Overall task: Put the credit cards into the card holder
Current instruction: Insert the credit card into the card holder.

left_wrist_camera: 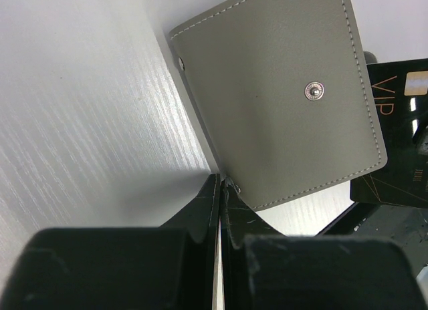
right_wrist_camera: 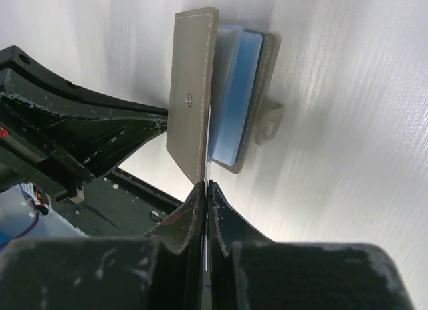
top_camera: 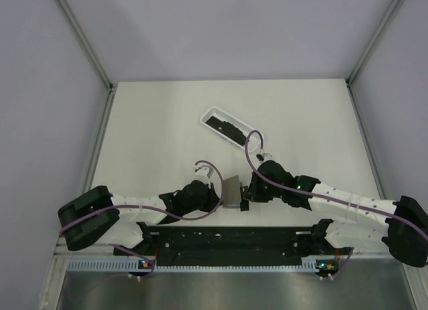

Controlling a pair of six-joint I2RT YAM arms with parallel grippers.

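The left gripper (left_wrist_camera: 221, 184) is seen fully closed, its fingertips pinched on a lower corner of the grey card holder (left_wrist_camera: 281, 103), which is held tilted above the white surface (top_camera: 154, 123) near the front edge, between the two arms. The outer flap of the holder, stitched along its rim and fitted with a metal snap, is turned towards the left wrist camera; a pale blue interior is shown in the right wrist view, where the flap is seen standing open. The right gripper (right_wrist_camera: 206, 186) is likewise closed, clamped on a black credit card (left_wrist_camera: 398, 143) marked "VIP", which is seen edge-on at the gap between flap and blue interior. Further black cards (top_camera: 227, 128) are seen lying in a white tray (top_camera: 212, 111) farther back on the surface.
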